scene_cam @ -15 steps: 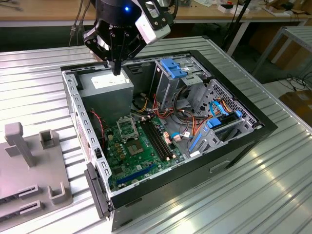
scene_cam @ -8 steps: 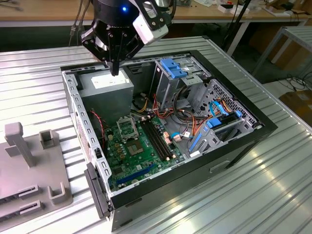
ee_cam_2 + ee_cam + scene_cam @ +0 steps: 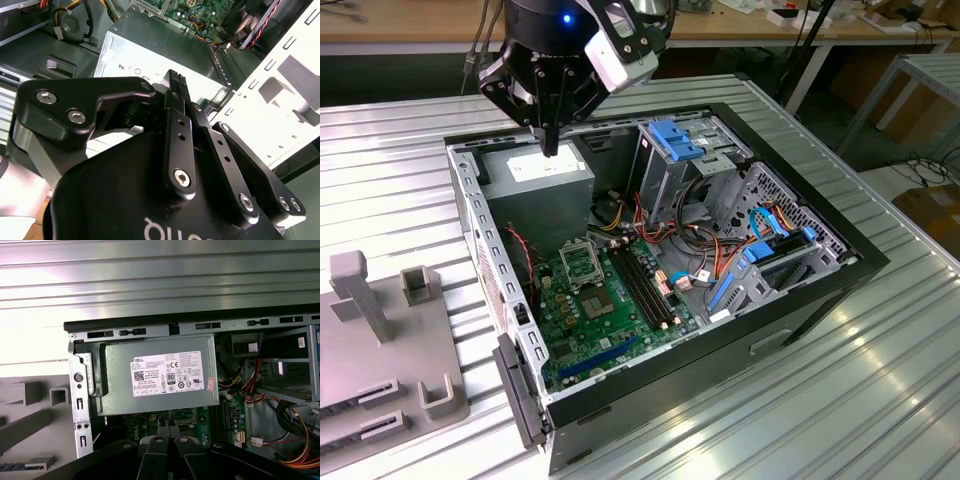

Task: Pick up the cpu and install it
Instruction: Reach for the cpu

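My gripper hangs above the grey power supply at the back of the open computer case. Its black fingers are shut, tips together, and I see nothing between them in the second wrist view. The green motherboard lies on the case floor, with its square metal socket frame in front of and below the gripper. In the first wrist view the fingertips sit over the socket frame's edge beside the power supply. The cpu is out of view.
A blue-handled drive cage and bundled cables fill the case on the exterior view's right. Memory slots run beside the socket. A grey fixture with upright posts stands on the ribbed metal table on the exterior view's left.
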Available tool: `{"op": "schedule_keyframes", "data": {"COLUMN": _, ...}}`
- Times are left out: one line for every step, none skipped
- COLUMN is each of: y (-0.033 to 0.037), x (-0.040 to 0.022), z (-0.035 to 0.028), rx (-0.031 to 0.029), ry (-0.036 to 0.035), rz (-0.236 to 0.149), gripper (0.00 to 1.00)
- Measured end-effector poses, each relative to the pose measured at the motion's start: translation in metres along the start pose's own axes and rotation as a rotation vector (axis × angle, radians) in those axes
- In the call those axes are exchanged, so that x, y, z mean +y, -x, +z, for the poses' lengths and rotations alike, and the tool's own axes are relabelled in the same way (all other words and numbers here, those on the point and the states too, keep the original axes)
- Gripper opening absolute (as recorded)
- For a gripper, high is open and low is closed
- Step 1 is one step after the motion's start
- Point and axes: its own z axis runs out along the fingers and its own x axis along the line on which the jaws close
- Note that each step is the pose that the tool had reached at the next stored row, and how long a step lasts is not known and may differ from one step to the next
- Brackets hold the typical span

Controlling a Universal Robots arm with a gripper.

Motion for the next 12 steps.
{"op": "schedule_keyframes", "data": {"y": -0.0005, "x": 0.0, "z": 0.0001, "rx": -0.0001, "ry": 0.0001, "rz": 0.0, "gripper": 0.11}}
{"op": "schedule_keyframes", "data": {"y": -0.0005, "x": 0.0, "z": 0.0001, "rx": -0.0001, "ry": 0.0001, "rz": 0.0, "gripper": 0.11}}
{"op": "schedule_keyframes", "data": {"y": -0.0006, "x": -0.0001, "z": 0.0001, "rx": -0.0001, "ry": 0.0001, "rz": 0.0, "gripper": 0.11}}
{"op": "schedule_keyframes", "data": {"y": -0.0006, "x": 0.0, "z": 0.0, "rx": -0.0001, "ry": 0.0, "rz": 0.0, "gripper": 0.11}}
{"op": "schedule_keyframes", "data": {"y": -0.0006, "x": -0.0001, "z": 0.0, "rx": -0.0001, "ry": 0.0, "rz": 0.0, "gripper": 0.11}}
{"op": "schedule_keyframes", "data": {"y": -0.0006, "x": -0.0001, "z": 0.0001, "rx": -0.0001, "ry": 0.0001, "rz": 0.0, "gripper": 0.11}}
{"op": "schedule_keyframes", "data": {"y": -0.001, "x": -0.0001, "z": 0.0, "rx": -0.0001, "ry": 0.0, "rz": 0.0, "gripper": 0.11}}
{"op": "schedule_keyframes", "data": {"y": -0.0014, "x": -0.0001, "z": 0.0, "rx": -0.0001, "ry": 0.0001, "rz": 0.0, "gripper": 0.11}}
{"op": "schedule_keyframes", "data": {"y": -0.0018, "x": -0.0002, "z": 0.0, "rx": -0.0001, "ry": 0.0, "rz": 0.0, "gripper": 0.11}}
{"op": "schedule_keyframes", "data": {"y": -0.0022, "x": -0.0002, "z": 0.0, "rx": 0.0, "ry": 0.0, "rz": 0.0, "gripper": 0.11}}
{"op": "schedule_keyframes", "data": {"y": -0.0027, "x": -0.0002, "z": 0.0, "rx": -0.0001, "ry": 0.0001, "rz": 0.0, "gripper": 0.11}}
{"op": "schedule_keyframes", "data": {"y": -0.0032, "x": -0.0003, "z": 0.0, "rx": 0.0, "ry": 0.0001, "rz": 0.0, "gripper": 0.11}}
